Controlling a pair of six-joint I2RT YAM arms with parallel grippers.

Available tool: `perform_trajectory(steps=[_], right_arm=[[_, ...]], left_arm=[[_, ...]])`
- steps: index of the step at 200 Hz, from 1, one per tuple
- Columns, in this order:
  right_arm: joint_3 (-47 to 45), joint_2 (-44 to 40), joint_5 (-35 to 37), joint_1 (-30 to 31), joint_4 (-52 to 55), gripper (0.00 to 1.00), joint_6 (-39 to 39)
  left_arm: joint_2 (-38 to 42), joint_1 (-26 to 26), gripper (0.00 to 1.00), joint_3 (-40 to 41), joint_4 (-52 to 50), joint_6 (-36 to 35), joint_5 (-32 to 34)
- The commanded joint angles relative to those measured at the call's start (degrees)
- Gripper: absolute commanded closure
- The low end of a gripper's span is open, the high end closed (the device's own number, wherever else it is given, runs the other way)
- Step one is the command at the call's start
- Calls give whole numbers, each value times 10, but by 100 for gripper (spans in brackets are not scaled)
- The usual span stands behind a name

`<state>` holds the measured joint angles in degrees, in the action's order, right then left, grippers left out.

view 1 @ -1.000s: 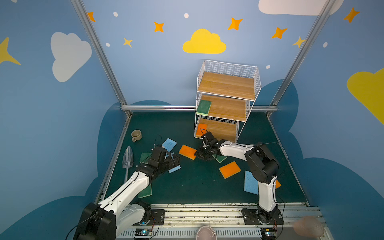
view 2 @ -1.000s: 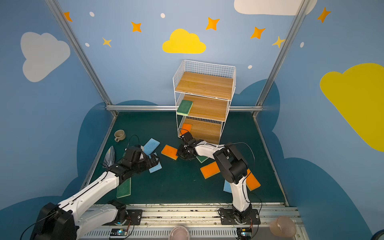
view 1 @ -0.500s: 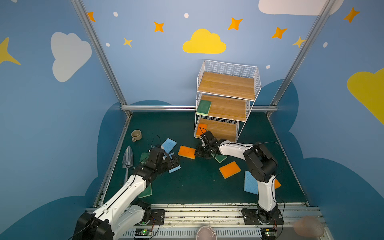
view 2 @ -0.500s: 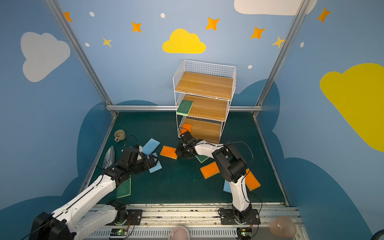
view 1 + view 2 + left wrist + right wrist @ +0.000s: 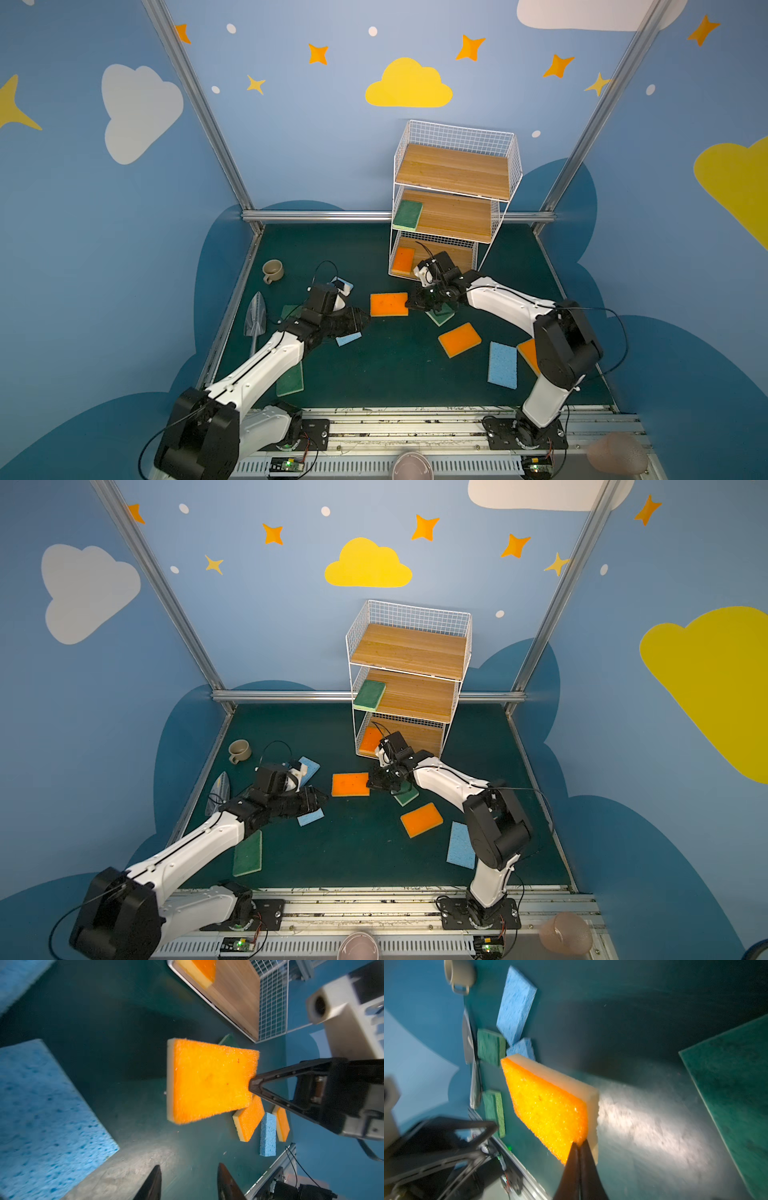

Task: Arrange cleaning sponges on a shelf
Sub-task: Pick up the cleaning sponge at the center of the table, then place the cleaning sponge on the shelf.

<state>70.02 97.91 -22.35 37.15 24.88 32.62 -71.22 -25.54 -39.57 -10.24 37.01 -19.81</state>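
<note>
An orange-on-yellow sponge [image 5: 388, 304] [image 5: 207, 1080] is held above the green mat in front of the shelf [image 5: 451, 174]. My right gripper [image 5: 411, 303] [image 5: 580, 1142] is shut, its tips pinching that sponge's edge [image 5: 546, 1105]. My left gripper [image 5: 361, 322] [image 5: 189, 1165] is open and empty, just left of the same sponge and over a light blue sponge [image 5: 348, 338]. A green sponge [image 5: 408, 215] rests on the shelf's middle board and an orange one [image 5: 403, 259] on the bottom board.
Loose on the mat are an orange sponge [image 5: 459, 340], a blue sponge [image 5: 503, 365], a green sponge [image 5: 291, 380] and a green sponge [image 5: 440, 316] under the right wrist. A beige mug [image 5: 273, 271] and a metal trowel [image 5: 255, 320] lie at the left edge.
My right gripper has shut on the orange sponge's edge. My left gripper has moved right toward that sponge and its jaws have narrowed.
</note>
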Motion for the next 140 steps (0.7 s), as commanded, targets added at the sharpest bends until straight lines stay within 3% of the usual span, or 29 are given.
perform_trajectory(steps=[1, 50, 103, 140], right_arm=[[-31, -32, -2, -6, 68, 100, -66], [-79, -75, -15, -31, 59, 100, -71], [-96, -97, -40, -48, 51, 100, -75], [-103, -98, -72, -61, 34, 100, -70]], left_arm=[[-35, -27, 59, -35, 28, -16, -21], [-90, -35, 68, -36, 70, 14, -9], [-123, -44, 60, -42, 80, 17, -4], [-144, -56, 63, -36, 127, 39, -9]])
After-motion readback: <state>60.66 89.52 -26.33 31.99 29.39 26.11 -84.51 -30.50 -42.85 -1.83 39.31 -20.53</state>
